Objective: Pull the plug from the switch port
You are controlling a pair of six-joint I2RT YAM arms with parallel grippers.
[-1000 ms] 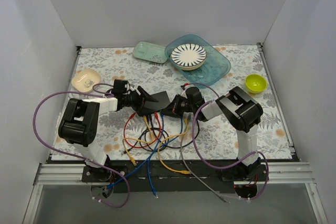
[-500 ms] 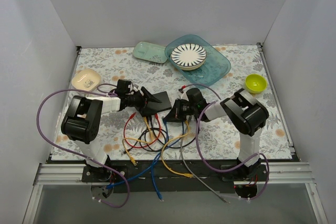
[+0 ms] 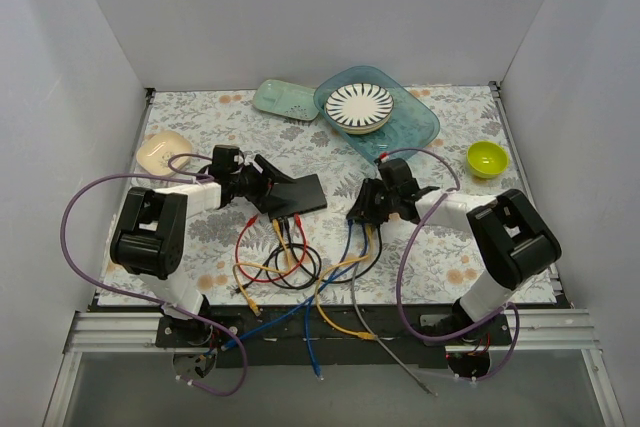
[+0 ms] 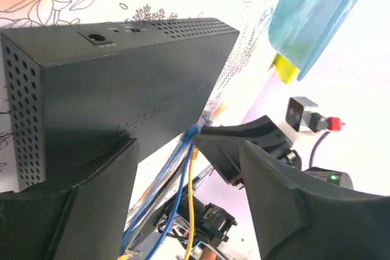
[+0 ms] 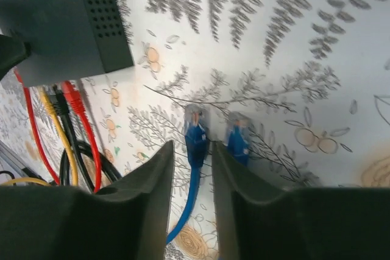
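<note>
The black switch (image 3: 300, 194) lies flat at mid-table; it also fills the left wrist view (image 4: 116, 83) and shows top left in the right wrist view (image 5: 55, 22). Red, yellow and black cables (image 5: 67, 120) still sit in its near-edge sockets. My left gripper (image 3: 266, 183) is open, its wide jaws straddling the switch's left end (image 4: 166, 143). My right gripper (image 3: 358, 215) is to the right of the switch and apart from it. It is opening around a blue plug (image 5: 196, 141) that is out of the switch, just over the cloth. A second loose blue plug (image 5: 237, 139) lies beside it.
A tangle of coloured cables (image 3: 290, 267) spreads from the switch to the near edge. A teal tray (image 3: 415, 127) with a striped bowl (image 3: 358, 107), a mint dish (image 3: 285, 99), a yellow-green bowl (image 3: 487, 158) and a peach dish (image 3: 163, 152) stand at the back and sides.
My right gripper has drawn back to the right, away from the switch, taking the blue plug with it. The left gripper shifted slightly left and back.
</note>
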